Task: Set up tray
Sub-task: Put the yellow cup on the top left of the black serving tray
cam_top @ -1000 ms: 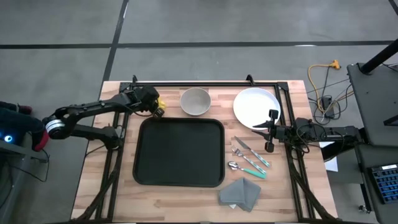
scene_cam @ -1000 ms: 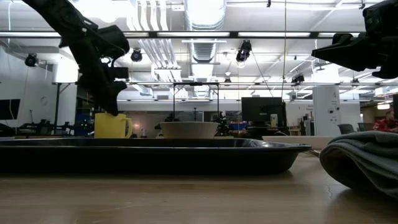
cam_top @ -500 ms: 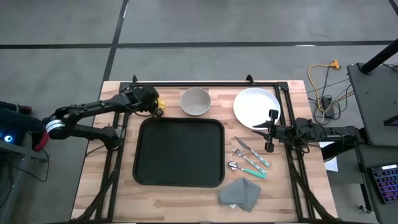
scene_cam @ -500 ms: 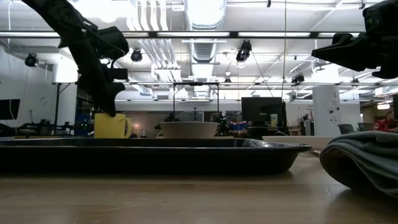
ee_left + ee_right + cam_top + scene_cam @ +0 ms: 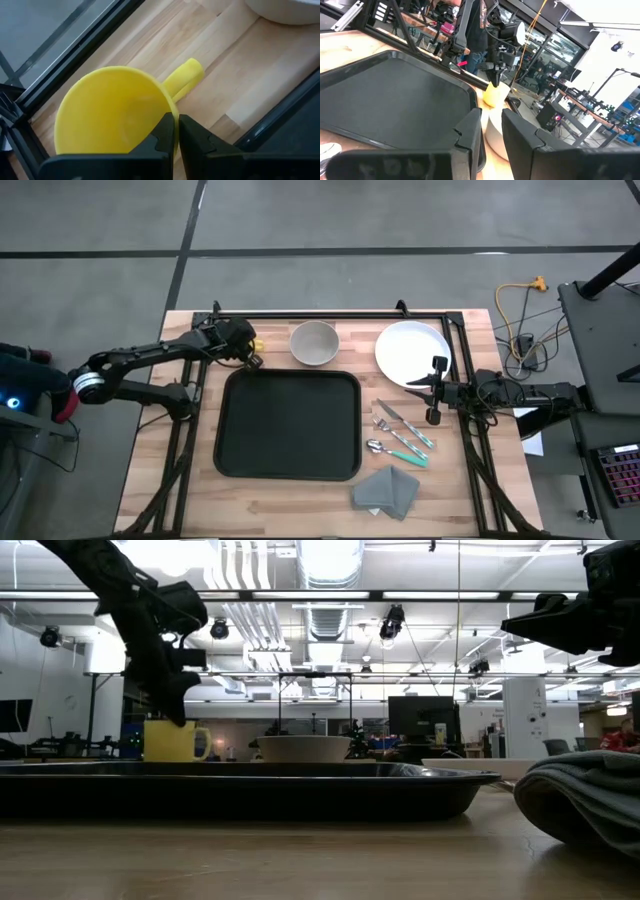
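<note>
Tray (image 5: 288,425), black and empty, lies mid-table: stiff, probably light, best gripped at its low rim. Yellow mug (image 5: 112,112) stands just beyond its far-left corner, its rim pinched by the left gripper (image 5: 175,132). Right gripper (image 5: 434,392) hovers beside the plate (image 5: 410,350), slightly parted, holding nothing.

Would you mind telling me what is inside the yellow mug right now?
The yellow mug looks empty; only the left pincer, shut on its rim, has a finger inside. That finger hides part of the inner wall.
</note>
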Controlling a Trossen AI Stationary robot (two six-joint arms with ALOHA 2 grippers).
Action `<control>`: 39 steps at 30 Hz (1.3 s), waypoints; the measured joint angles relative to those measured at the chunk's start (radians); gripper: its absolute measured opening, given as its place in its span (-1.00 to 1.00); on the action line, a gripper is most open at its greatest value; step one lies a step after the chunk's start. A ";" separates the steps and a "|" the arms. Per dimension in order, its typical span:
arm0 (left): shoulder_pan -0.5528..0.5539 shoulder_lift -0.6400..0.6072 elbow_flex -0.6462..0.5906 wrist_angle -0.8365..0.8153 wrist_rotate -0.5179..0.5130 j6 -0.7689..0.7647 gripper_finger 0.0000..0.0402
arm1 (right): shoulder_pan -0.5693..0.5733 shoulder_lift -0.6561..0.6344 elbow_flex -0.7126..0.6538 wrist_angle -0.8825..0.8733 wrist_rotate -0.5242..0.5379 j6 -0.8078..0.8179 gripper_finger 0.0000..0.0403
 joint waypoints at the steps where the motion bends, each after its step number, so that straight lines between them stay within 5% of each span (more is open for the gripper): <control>1: 0.000 0.000 0.003 -0.006 0.000 0.000 -0.99 | 0.000 0.000 0.000 0.000 0.000 0.000 -0.66; 39: -0.226 -0.177 0.059 -0.185 0.038 -0.098 -1.00 | 0.000 0.000 0.000 0.000 0.000 0.000 -0.66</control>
